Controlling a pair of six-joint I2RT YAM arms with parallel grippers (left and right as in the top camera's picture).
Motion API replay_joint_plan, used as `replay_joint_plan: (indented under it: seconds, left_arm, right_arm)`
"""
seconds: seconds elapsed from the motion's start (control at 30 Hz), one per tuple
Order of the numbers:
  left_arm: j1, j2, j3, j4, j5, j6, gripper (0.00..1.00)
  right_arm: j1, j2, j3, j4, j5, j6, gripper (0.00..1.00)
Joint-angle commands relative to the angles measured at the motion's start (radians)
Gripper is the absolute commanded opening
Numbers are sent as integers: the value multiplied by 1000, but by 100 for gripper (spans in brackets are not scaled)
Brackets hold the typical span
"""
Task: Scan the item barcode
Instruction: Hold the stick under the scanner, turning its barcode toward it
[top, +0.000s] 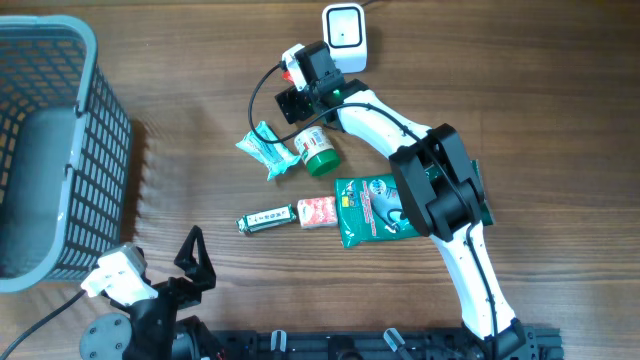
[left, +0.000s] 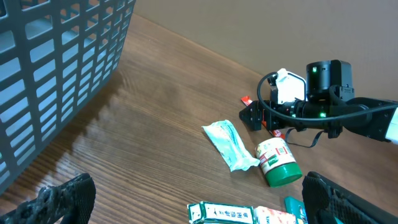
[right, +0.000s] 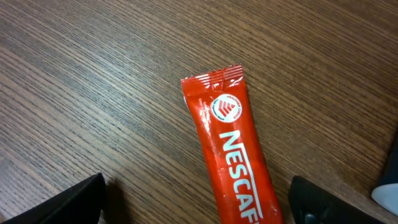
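A red Nescafe stick sachet (right: 233, 155) lies flat on the wooden table. My right gripper (right: 202, 208) hovers open over it, one finger on each side, neither touching it. From overhead that gripper (top: 297, 95) is at the far middle of the table, just below a white barcode scanner (top: 345, 35), and only a sliver of the sachet (top: 287, 70) shows. My left gripper (top: 190, 262) stands open and holds nothing near the front edge; in its own view its fingertips (left: 59, 199) frame the table.
A grey basket (top: 95, 60) fills the left side. Mid-table lie a teal-white packet (top: 268, 150), a green-capped bottle (top: 318, 150), a small green box (top: 265, 219), a pink pack (top: 316, 211) and a green pouch (top: 365, 210) under the right arm.
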Motion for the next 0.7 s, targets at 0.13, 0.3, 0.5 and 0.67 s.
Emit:
replay_joint_plan:
  seconds: [0.13,0.3,0.5,0.67]
  left_arm:
    - [-6,0,-3,3,1,-9,100]
    - [-6,0,-3,3,1,-9,100]
    - [-6,0,-3,2,1,-9,100]
    - [-6,0,-3,2,1,-9,100]
  right_arm:
    - [-35,154,-31,-100,28,-6,54]
    - [-41,169,-40,-163,31,-34,21]
    - [-42,109,-15,-226,32,-48,4]
    - [-58,-41,127,-320,31,-63,4]
